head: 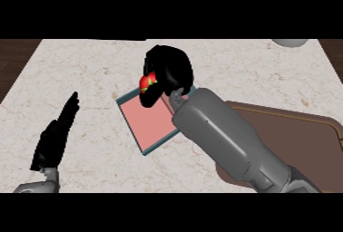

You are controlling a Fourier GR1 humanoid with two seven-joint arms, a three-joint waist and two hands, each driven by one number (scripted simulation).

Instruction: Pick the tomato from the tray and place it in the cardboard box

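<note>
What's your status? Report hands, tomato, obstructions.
Right hand shut on tomato, at far end of teal-rimmed pink container. Left hand open, resting at left. Nothing seen blocking.

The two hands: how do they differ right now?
The right hand is curled round the tomato; the left hand has straight fingers and holds nothing. The right hand is at the far end of the pink container; the left hand rests at the view's left, apart from the container. Both are black, on grey forearms.
</note>
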